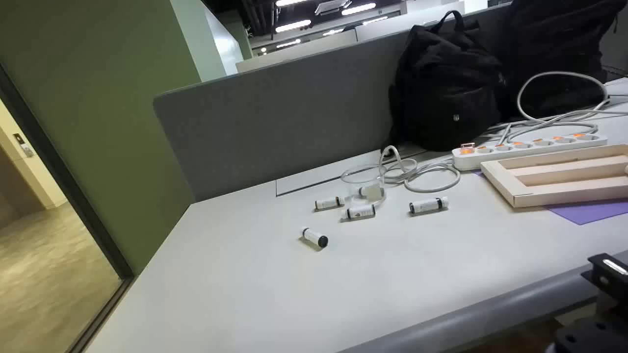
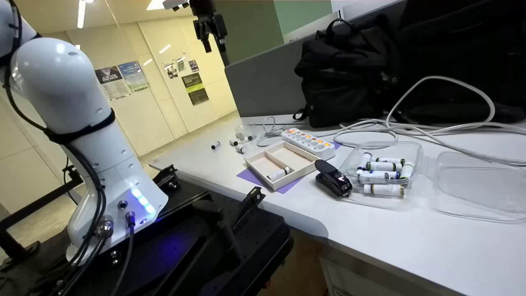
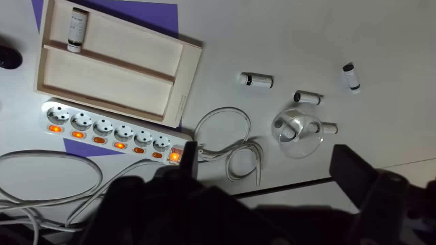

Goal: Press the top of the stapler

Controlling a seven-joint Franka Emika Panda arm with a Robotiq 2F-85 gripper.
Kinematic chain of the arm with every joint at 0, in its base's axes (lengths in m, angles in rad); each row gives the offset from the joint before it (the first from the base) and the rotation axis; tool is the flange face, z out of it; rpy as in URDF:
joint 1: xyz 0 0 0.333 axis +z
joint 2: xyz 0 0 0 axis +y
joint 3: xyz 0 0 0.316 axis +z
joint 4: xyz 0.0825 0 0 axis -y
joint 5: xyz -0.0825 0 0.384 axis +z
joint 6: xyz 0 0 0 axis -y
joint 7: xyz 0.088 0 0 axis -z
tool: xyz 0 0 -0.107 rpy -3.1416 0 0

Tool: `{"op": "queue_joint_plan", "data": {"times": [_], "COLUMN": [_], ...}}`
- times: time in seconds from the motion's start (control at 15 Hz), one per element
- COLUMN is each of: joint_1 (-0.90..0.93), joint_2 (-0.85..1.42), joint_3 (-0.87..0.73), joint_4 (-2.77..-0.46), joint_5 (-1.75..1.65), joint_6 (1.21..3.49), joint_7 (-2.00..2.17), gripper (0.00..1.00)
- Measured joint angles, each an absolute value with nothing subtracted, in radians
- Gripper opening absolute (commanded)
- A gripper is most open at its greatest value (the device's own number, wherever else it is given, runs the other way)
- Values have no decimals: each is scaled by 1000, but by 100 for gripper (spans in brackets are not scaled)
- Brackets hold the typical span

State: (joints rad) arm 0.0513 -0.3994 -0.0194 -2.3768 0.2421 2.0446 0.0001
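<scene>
The black stapler [image 2: 333, 179] sits on the white table beside the wooden tray and the clear container in an exterior view. Its lever is raised at the tray side. In the wrist view, only the stapler's dark rounded end [image 3: 10, 58] shows at the left edge. The other exterior view does not show it. My gripper [image 2: 214, 44] hangs high above the far part of the table, well away from the stapler. In the wrist view my gripper [image 3: 264, 156] has its fingers wide apart, with nothing between them.
A wooden tray [image 3: 189, 86] holding one vial lies on purple paper, beside a white power strip [image 3: 112, 129]. An open clear container [image 2: 417, 154] holds several vials next to the stapler. Loose vials, a clear cup [image 3: 299, 149], cables and a black backpack [image 1: 446, 88] are around.
</scene>
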Motion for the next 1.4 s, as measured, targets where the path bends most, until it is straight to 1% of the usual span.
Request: {"op": "queue_joint_plan", "data": {"times": [0.67,0.87,1.07,1.4], "joint_1": [51,51,37,-35], "joint_2": [-399,-391,-363,-253], "joint_3": [-19,-41,-110,-236], "joint_4": [-2376,-2369,-2327,-2164], "joint_5": [239,230,183,28], "joint_6": [2047,2004,1924,1724], "joint_7": [-9,-182,-411,-793], "gripper": [100,100,100,100]}}
